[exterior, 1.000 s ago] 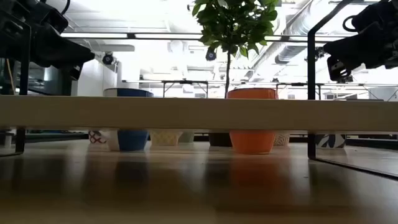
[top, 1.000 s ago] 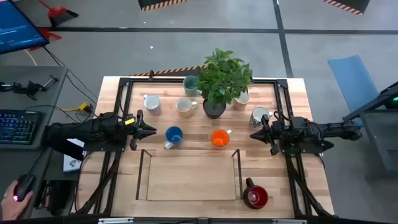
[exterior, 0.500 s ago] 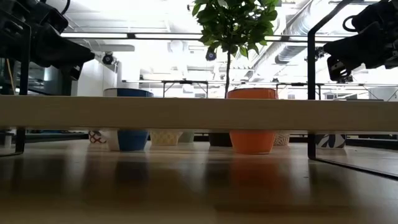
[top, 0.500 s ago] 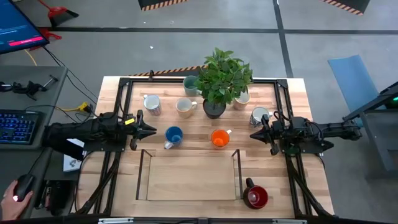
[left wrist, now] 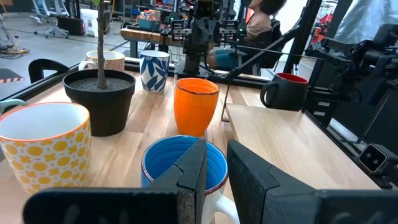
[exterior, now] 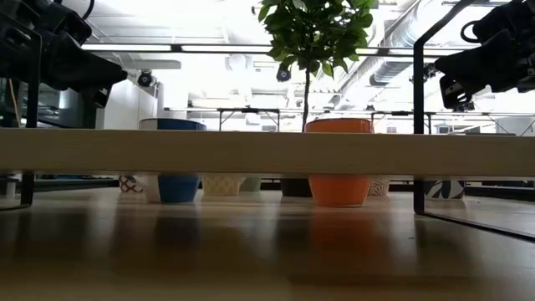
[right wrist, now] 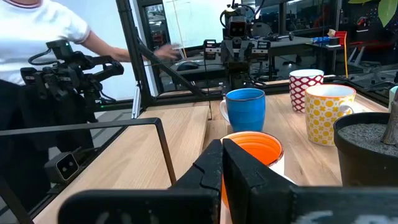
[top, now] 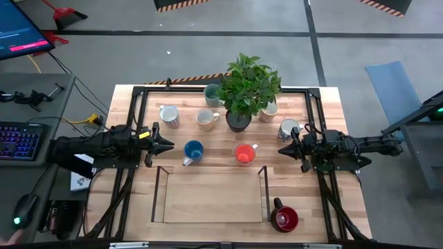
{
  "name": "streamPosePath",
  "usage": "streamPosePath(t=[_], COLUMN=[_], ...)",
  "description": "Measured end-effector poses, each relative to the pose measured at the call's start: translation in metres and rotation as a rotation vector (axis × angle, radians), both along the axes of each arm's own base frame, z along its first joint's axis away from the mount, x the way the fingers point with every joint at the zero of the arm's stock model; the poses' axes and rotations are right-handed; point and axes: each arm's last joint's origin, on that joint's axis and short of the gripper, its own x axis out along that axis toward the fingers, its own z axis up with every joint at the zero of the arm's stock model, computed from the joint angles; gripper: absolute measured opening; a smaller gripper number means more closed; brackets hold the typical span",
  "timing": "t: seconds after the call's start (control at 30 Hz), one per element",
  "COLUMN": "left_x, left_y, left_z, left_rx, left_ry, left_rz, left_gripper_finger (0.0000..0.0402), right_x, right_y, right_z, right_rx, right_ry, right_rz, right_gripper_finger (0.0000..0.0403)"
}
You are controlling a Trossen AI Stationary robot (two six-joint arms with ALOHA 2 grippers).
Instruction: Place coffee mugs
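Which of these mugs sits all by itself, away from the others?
The dark red mug, alone at the table's near right corner. All the other mugs cluster around the potted plant farther back.

No readable text, labels or numbers anywhere: the mugs carry patterns only, and the monitor's screen is too small to read.

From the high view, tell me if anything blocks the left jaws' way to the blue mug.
Nothing visible does. The left gripper points straight at the blue mug, with only bare table between them.
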Motion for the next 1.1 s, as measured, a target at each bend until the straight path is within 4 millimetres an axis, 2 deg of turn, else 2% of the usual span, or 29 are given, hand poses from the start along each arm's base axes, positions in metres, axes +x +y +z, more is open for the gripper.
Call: streamPosePath(t=[0.8, 1.1], left_x=[0.0000, 0.0000], left_y=[0.0000, 0.0000], left_z=[0.0000, 0.0000], left_rx=[0.000, 0.051], left_ry=[0.000, -0.002], left_rz=[0.000, -0.005], left_gripper_finger=[0.0053, 0.0053], right_x=[0.0000, 0.0000], right_y=[0.0000, 0.0000], right_z=[-0.0001, -0.0001], right_rx=[0.000, 0.000], right_ry=[0.000, 0.000], right_rz=[0.000, 0.000], right_gripper_finger=[0.0000, 0.0000])
